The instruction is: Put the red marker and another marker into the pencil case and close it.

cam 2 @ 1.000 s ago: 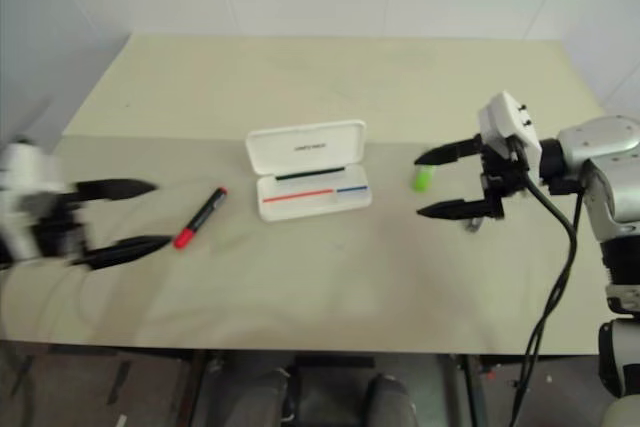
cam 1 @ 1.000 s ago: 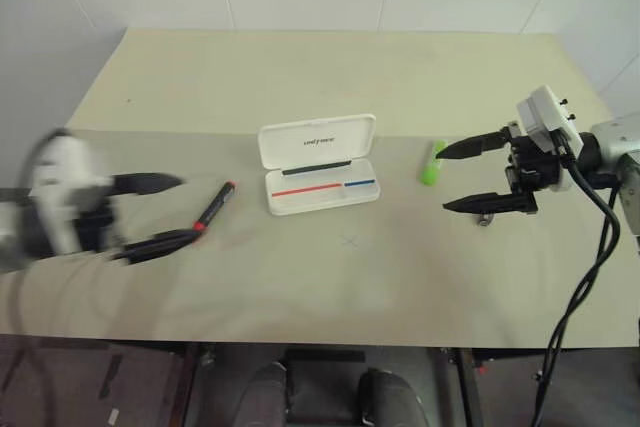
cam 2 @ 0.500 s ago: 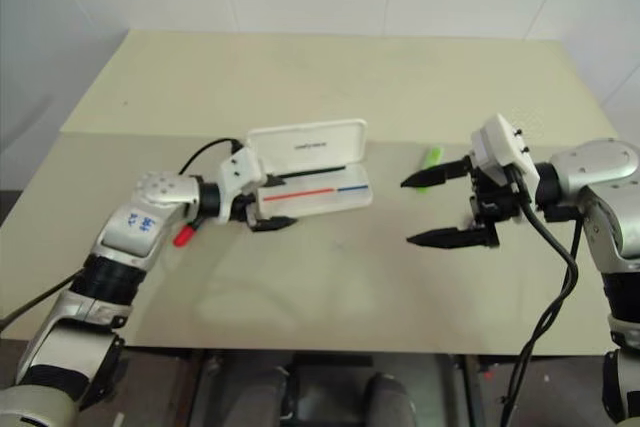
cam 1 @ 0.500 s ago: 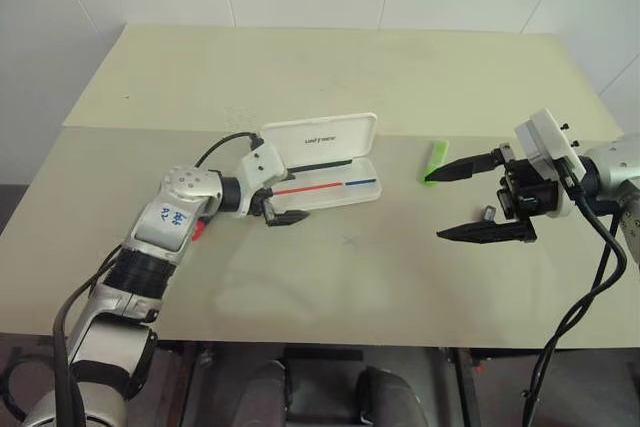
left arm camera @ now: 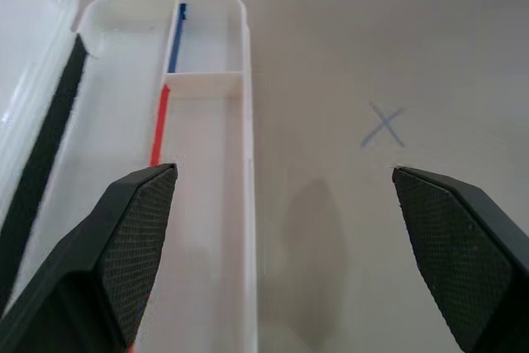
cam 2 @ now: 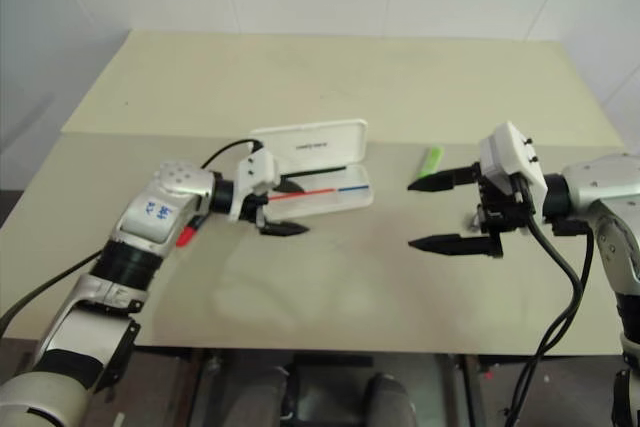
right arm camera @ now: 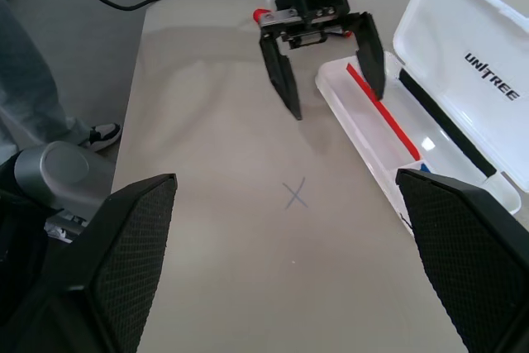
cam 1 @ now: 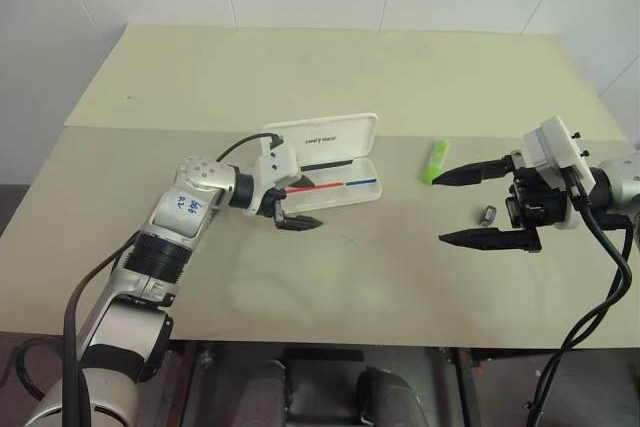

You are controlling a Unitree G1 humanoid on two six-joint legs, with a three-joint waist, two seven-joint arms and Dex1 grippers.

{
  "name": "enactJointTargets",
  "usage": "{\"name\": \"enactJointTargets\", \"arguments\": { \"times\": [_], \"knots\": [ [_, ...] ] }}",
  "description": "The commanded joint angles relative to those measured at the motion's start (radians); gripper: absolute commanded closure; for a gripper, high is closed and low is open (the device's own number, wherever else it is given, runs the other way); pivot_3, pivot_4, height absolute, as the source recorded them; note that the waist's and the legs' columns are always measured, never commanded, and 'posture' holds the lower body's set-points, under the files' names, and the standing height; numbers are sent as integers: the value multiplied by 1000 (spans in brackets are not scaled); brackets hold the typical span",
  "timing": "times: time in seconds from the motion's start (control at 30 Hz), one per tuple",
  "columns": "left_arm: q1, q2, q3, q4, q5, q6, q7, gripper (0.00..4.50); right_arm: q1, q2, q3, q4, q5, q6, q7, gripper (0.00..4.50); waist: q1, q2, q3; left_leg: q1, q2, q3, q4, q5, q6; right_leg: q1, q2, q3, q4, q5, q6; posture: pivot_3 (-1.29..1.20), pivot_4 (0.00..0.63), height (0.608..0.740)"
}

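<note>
Far left, we note the red marker (cam 2: 184,236) on the table (cam 1: 300,77), mostly hidden behind the left arm; only its red cap shows. The left gripper (cam 1: 296,205) hangs with fingers spread wide and empty over the near left corner of the pencil case (cam 1: 330,169). The case lies open, lid hinged back, its tray apparently empty. A faint pencilled cross (cam 1: 349,241) sits just in front of it. Rightward, the green marker (cam 1: 434,161) lies apart from the case. A small grey object (cam 1: 488,215), too small for us to identify, lies between the fingers of the right gripper (cam 1: 464,206), which hovers spread and empty.
</note>
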Motion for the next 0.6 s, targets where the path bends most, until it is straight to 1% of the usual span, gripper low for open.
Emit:
{"name": "enactJointTargets", "arguments": {
  "times": [0.03,0.17,0.23,0.27,0.3,0.4,0.43,0.6],
  "knots": [
    [15,6,-14,-20,23,-2,-6,36,7,-23,-48,-39,26,7,-12,0,0,0,0,0,0,0,0,0,0,0,0,0,0,0,0,0,150,740],
    [10,2,-56,48,109,-41,49,36,7,-26,-51,-44,29,11,-18,0,0,0,0,0,0,0,0,0,0,0,0,0,0,0,0,0,150,740],
    [-2,-16,-51,84,118,-42,74,36,5,-26,-49,-45,29,11,-21,0,0,0,0,0,0,0,1,0,0,1,0,0,0,0,0,0,150,740],
    [-7,-22,-50,93,116,-38,73,429,3,-25,-46,-44,27,10,-24,0,0,0,0,0,0,0,1,0,0,1,0,0,0,0,0,0,150,740],
    [-9,-26,-50,95,116,-36,72,612,2,-25,-45,-44,26,10,-26,0,0,0,0,0,0,-1,2,0,0,1,0,0,0,0,0,0,150,740],
    [-8,-32,-54,94,122,-39,74,1496,3,-26,-44,-45,27,9,-29,0,0,0,0,0,0,0,3,-1,1,2,0,0,0,0,0,0,150,740],
    [-6,-32,-53,90,121,-43,69,1894,3,-26,-44,-45,26,8,-29,0,0,0,0,0,0,0,3,-1,1,2,0,0,0,0,0,0,150,740],
    [-11,-31,-39,98,125,-30,77,3515,-4,-24,-39,-38,23,4,-29,0,0,0,0,0,0,-1,4,-2,1,2,0,0,0,0,0,0,150,740]
  ]
}}
